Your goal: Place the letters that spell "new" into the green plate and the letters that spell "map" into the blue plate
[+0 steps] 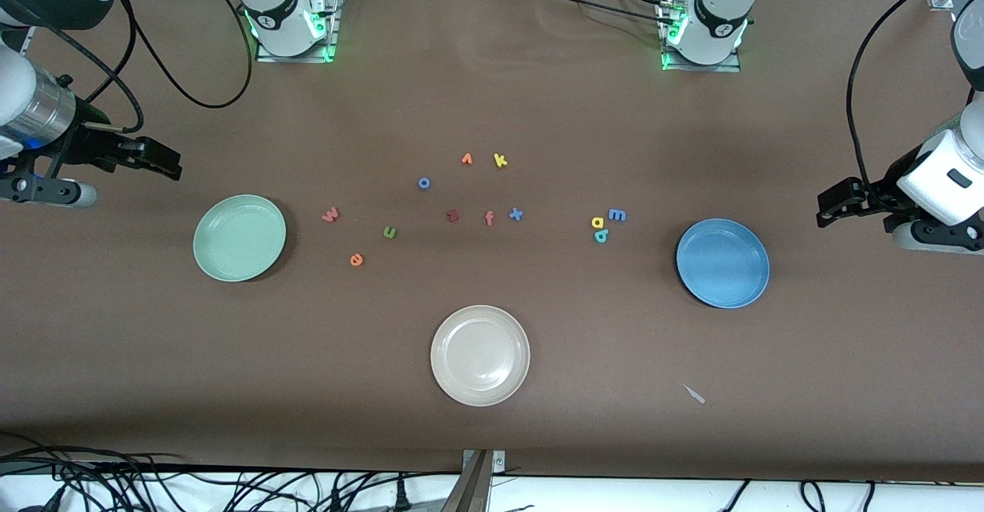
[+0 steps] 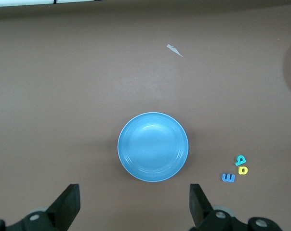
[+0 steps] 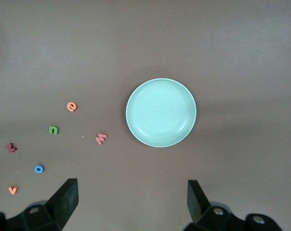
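The green plate [image 1: 239, 237] [image 3: 161, 112] lies toward the right arm's end of the table. Beside it lie the pink w [image 1: 330, 214] [image 3: 101, 138], green n [image 1: 390, 232] [image 3: 53, 129] and orange e [image 1: 356, 260] [image 3: 72, 106]. The blue plate [image 1: 723, 263] [image 2: 153, 146] lies toward the left arm's end, with the blue m [image 1: 617, 214] [image 2: 228, 177], yellow a [image 1: 597, 223] [image 2: 243, 170] and teal p [image 1: 600, 236] [image 2: 240, 159] clustered beside it. My right gripper [image 1: 157, 160] [image 3: 131, 202] hangs open and empty in the air by the green plate. My left gripper [image 1: 834, 206] [image 2: 134, 204] hangs open and empty by the blue plate.
A cream-white plate [image 1: 480, 355] sits nearest the front camera at mid-table. Other letters lie in the middle: blue o [image 1: 423, 183], orange v-like letter [image 1: 467, 159], yellow k [image 1: 500, 161], dark red letter [image 1: 452, 216], salmon f [image 1: 489, 218], blue x [image 1: 516, 214]. A small paper scrap [image 1: 694, 393] lies by the blue plate.
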Motion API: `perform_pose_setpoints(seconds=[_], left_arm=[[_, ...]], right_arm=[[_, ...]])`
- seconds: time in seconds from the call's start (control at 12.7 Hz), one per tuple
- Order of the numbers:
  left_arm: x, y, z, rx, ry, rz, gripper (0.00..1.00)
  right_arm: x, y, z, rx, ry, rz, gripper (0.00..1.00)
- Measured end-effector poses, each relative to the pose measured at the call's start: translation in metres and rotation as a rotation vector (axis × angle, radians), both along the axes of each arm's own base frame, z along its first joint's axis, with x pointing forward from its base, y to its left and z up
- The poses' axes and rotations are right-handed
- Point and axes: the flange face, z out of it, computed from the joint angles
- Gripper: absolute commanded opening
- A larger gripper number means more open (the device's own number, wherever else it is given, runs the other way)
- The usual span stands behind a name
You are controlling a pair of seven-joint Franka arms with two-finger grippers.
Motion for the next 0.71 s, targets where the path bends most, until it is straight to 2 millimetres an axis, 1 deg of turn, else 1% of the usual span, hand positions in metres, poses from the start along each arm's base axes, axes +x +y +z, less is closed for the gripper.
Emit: perform_pose_setpoints(seconds=[0.47, 0.71], left_arm=[[0.0000, -0.0007, 0.0001, 0.000, 0.000, -0.003, 1.00], [-0.0026, -0.0049, -0.0017, -0.025, 0.023, -0.003, 1.00]], right_arm=[[0.0000, -0.0001, 0.0000, 0.000, 0.000, 0.000, 1.00], [-0.0001, -0.0001, 0.0000, 0.000, 0.001, 0.000, 1.00]])
